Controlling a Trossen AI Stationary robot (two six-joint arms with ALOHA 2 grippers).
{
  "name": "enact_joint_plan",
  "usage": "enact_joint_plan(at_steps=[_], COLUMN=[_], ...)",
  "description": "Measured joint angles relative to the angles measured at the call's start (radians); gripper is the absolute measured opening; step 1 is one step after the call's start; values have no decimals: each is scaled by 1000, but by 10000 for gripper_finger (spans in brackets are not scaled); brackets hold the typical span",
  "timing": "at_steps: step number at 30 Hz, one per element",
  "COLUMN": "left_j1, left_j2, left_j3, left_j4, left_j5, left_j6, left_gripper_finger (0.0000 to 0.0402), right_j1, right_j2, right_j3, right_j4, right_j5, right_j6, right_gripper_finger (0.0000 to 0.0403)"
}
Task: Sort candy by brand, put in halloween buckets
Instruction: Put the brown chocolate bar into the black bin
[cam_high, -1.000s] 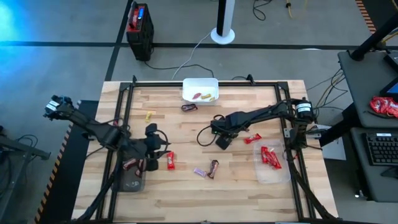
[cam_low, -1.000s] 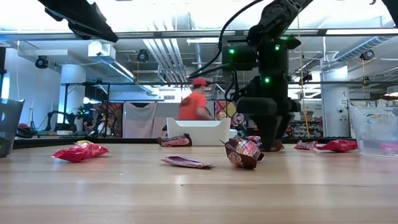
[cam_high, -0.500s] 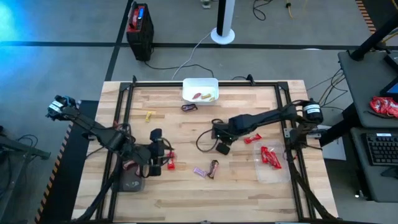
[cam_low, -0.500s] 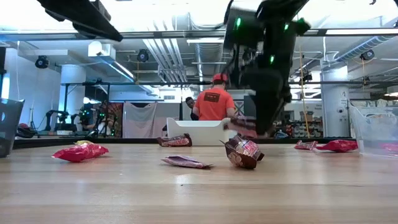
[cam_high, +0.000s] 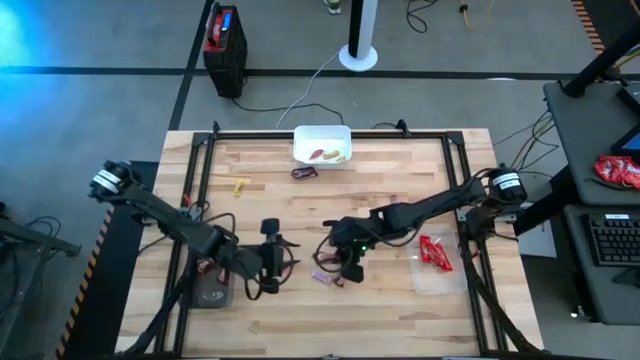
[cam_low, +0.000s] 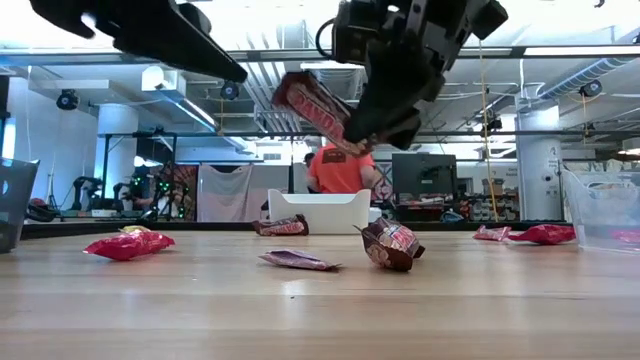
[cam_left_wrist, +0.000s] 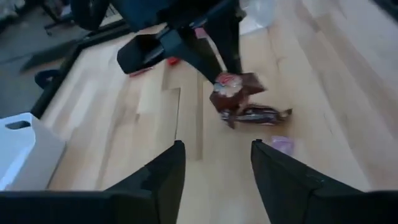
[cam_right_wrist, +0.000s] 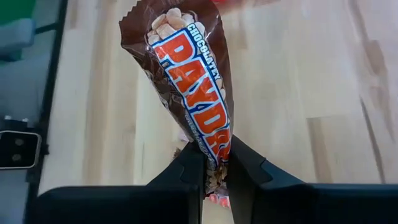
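Observation:
My right gripper (cam_high: 348, 262) hangs over the middle of the table, shut on a brown chocolate candy bar (cam_right_wrist: 189, 81) with a red-and-white label. Below it, a brown candy (cam_left_wrist: 239, 93) and a purple one (cam_left_wrist: 283, 144) lie on the wood. My left gripper (cam_left_wrist: 214, 155) is open with nothing between its fingers, just left of those candies. The white bucket (cam_high: 322, 143) stands at the far edge, the dark grey one (cam_high: 212, 290) at the near left and the clear one (cam_high: 437, 262) at the right. My right gripper pinches the bar's one end (cam_right_wrist: 214, 152) between its two fingers. The rest of the bar juts out past the fingertips. The bar (cam_low: 310, 105) is tilted and lifted well clear of the table.
A red candy (cam_low: 128, 243) lies at the left of the low view. A brown candy (cam_high: 305, 172) and a yellow one (cam_high: 240, 185) lie near the white bucket. Red candies (cam_high: 435, 252) sit in the clear bucket. People stand in the room beyond the table.
My right gripper has shut on the brown bar at the table, lifted it clear and carried it up and toward the table's near edge. My left gripper has moved toward the right, away from the dark grey bucket and closer to the candies in the middle.

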Motion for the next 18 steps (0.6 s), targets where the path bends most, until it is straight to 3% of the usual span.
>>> enact_joint_plan(at_steps=[6,10,18], left_j1=[0,5,44], left_j2=[79,117,122], left_j3=[0,2,3], left_j4=[195,266,292], left_j5=[46,56,103], left_j6=[150,192,222], left_gripper_finger=[205,207,139], right_j1=[-1,-1,-1], right_j2=[5,4,4], right_j3=[0,0,0], right_j4=[50,60,70], right_j5=[-34,-36,-42], right_j6=[-18,-29,-31], right_gripper_finger=[29,29,28])
